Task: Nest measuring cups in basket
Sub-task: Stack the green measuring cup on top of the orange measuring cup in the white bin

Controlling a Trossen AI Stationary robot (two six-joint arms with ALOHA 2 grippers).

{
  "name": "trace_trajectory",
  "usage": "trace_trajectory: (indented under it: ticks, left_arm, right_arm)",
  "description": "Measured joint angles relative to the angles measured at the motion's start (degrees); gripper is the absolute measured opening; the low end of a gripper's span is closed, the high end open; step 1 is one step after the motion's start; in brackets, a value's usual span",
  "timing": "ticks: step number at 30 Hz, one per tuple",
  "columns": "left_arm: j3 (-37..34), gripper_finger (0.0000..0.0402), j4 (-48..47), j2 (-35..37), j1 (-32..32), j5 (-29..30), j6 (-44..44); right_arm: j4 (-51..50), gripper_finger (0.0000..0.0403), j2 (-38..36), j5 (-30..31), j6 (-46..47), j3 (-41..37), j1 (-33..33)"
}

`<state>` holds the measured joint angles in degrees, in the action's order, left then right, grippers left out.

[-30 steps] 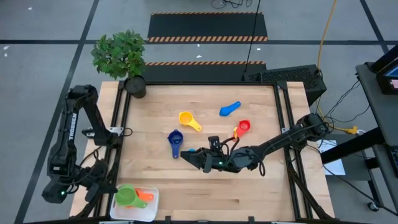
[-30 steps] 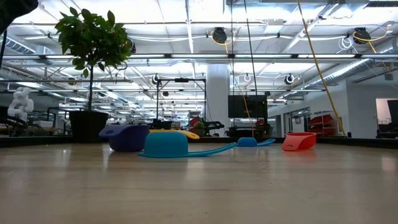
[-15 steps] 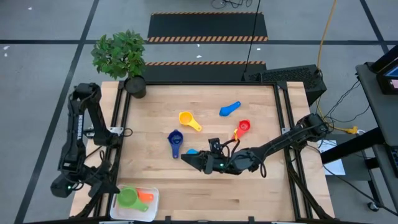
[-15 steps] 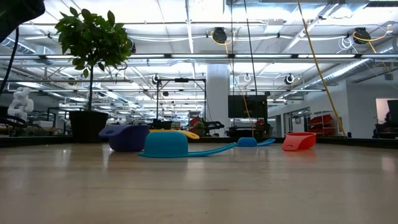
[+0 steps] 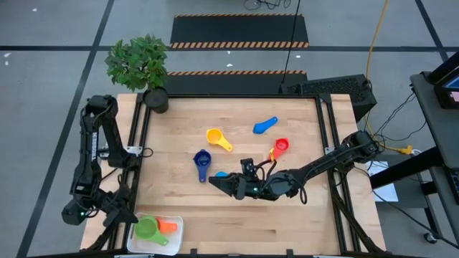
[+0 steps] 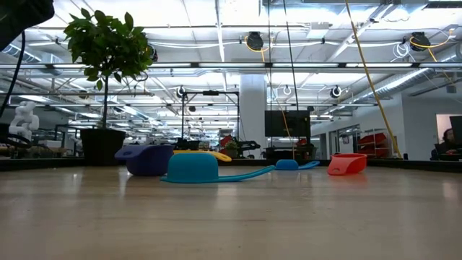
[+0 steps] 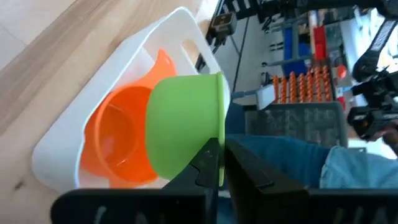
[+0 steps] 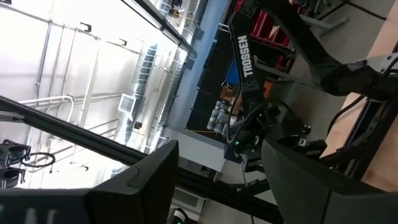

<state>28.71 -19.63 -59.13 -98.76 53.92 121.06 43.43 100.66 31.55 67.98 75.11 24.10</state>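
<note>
Green measuring cup (image 7: 183, 127) sits in the white basket (image 7: 87, 134) at the near-left corner of the table (image 5: 287, 222), resting tilted over the orange cup (image 7: 118, 146) rather than seated squarely inside it. The left gripper (image 7: 217, 168) is positioned at the green cup's rim; its fingers stand almost pressed together at that edge, and whether they are pinching the rim or have just let go cannot be told.

Four cups remain on the table: yellow (image 5: 217, 137), dark blue (image 5: 202, 160), red (image 5: 280, 145) and a light blue one (image 5: 265, 126) at the far side. A further light blue cup (image 6: 193, 167) lies below the right gripper (image 5: 224, 183), which hovers high over mid-table with its fingers spread and nothing between them.

Risks from this position:
- If the left fingers are still clamped at the rim, a withdrawal may drag the green cup out of the basket
- A tilted green cup may prevent later cups from nesting
- The right gripper may push the nearby light blue cup instead of straddling it
</note>
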Motion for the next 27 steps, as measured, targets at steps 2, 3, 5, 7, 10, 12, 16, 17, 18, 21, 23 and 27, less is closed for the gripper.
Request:
trace_trajectory:
  ticks: [2,3,5,7,10,12,16,17,18,21,23,27]
  left_arm:
    - [0.0,0.0037,0.7,-0.1,0.1,-2.7,1.4]
    - [0.0,0.0043,0.6,-0.1,0.3,-3.4,1.5]
    - [0.0,0.0052,0.4,0.0,0.9,-5.4,1.4]
    - [0.0,0.0060,0.0,0.0,1.3,-6.0,1.2]
    - [0.0,0.0070,-0.5,0.0,2.0,-6.5,1.0]
    - [0.0,0.0073,-0.8,0.0,2.4,-6.6,1.0]
    - [0.0,0.0073,-0.7,0.0,2.7,-6.8,0.9]
    - [0.0,0.0074,-0.4,0.1,2.7,-6.8,0.6]
    - [0.0,0.0074,0.0,0.2,2.7,-6.8,0.1]
    - [1.5,0.0074,0.3,0.3,2.8,-8.3,-4.1]
    - [3.5,0.0074,1.8,0.3,3.4,-11.1,-8.2]
    - [7.0,0.0074,1.3,0.2,7.0,-20.2,-17.8]
  right_arm:
    - [0.0,0.0222,0.0,-0.1,-0.1,0.0,0.0]
    - [0.0,0.0222,0.0,-0.1,-0.1,0.0,0.0]
    - [0.0,0.0222,0.0,-0.1,-0.1,0.0,0.0]
    - [0.0,0.0222,0.0,-0.2,-0.1,0.0,0.0]
    - [0.0,0.0222,0.0,-0.3,-0.2,0.0,0.0]
    - [0.0,0.0222,0.0,-0.3,-0.3,0.0,0.1]
    - [0.0,0.0222,0.0,-0.3,-0.3,0.0,0.4]
    - [0.0,0.0222,0.0,-0.3,-0.3,0.0,0.6]
    - [0.0,0.0222,0.0,-0.3,-0.3,0.0,0.7]
    - [0.0,0.0222,0.0,-0.3,-0.3,0.0,0.9]
    - [0.0,0.0222,0.0,-0.3,-0.3,0.0,1.1]
    - [-0.2,0.0222,0.0,-0.2,-0.7,0.0,1.1]
